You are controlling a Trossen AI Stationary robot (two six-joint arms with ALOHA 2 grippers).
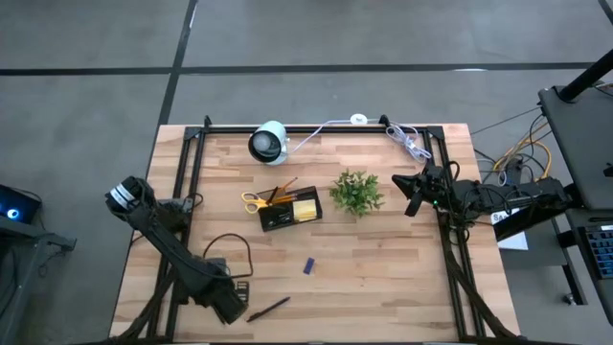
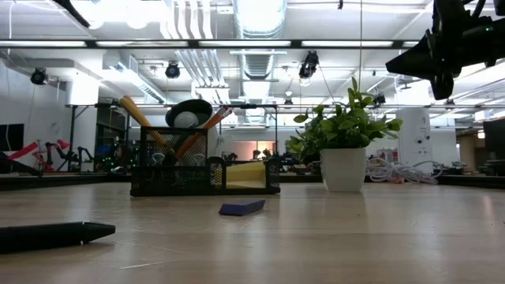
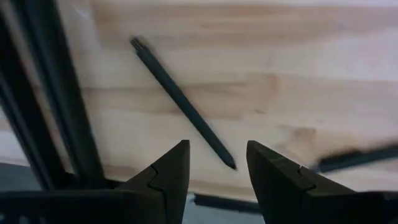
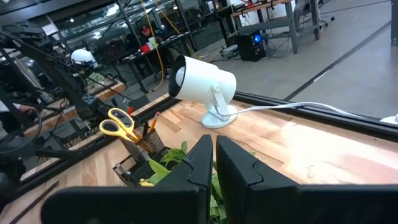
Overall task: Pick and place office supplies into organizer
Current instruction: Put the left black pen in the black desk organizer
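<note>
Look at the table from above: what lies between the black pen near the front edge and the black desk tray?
In the high view, only the small blue piece lies between the pen and the tray; the rest is bare wood.

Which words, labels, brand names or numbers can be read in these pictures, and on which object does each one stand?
None can be read.
The organizer, the black pen, the blue piece, the white camera-like device and the plant pot show no print.
The white paper beside the table at the right arm bears dark print, but too small to make out the words.
</note>
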